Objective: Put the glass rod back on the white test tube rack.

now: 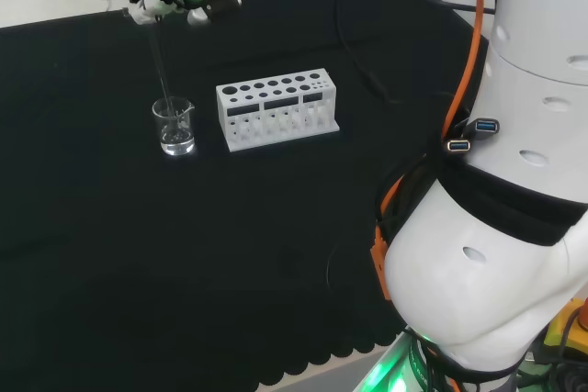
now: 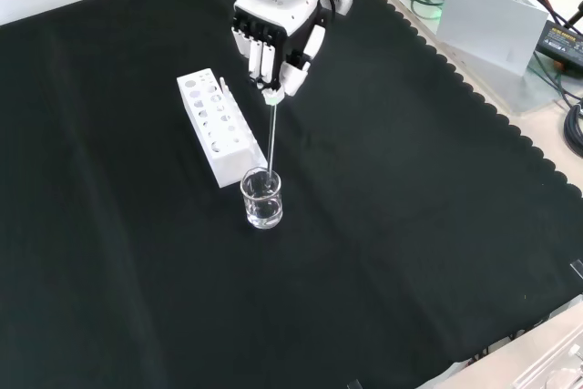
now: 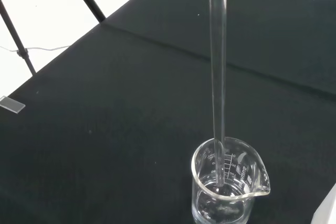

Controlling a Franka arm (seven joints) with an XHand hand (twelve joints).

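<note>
Right now the hand (image 2: 278, 43) hangs above the black cloth (image 2: 410, 225), its fingers (image 2: 266, 59) curled down and pinching the top of the glass rod (image 2: 272, 134). From the front, the rod drops nearly straight from the fingertips, and its lower end sits inside a small clear beaker (image 2: 262, 199). Up close from the wrist, the rod (image 3: 217, 77) passes the beaker (image 3: 228, 182) rim and its tip reaches down near the bottom, where a little clear liquid seems to lie; whether the tip touches the glass I cannot tell. The white rack (image 2: 217, 125) stands just beside the beaker, up and to the left in the front view, its rows of round holes facing up. Looking over the arm, the beaker (image 1: 174, 126) is left of the rack (image 1: 277, 108), close but apart, and the rod (image 1: 159, 57) rises from it, slightly tilted, to the hand (image 1: 184, 2) at the far edge of the cloth.
</note>
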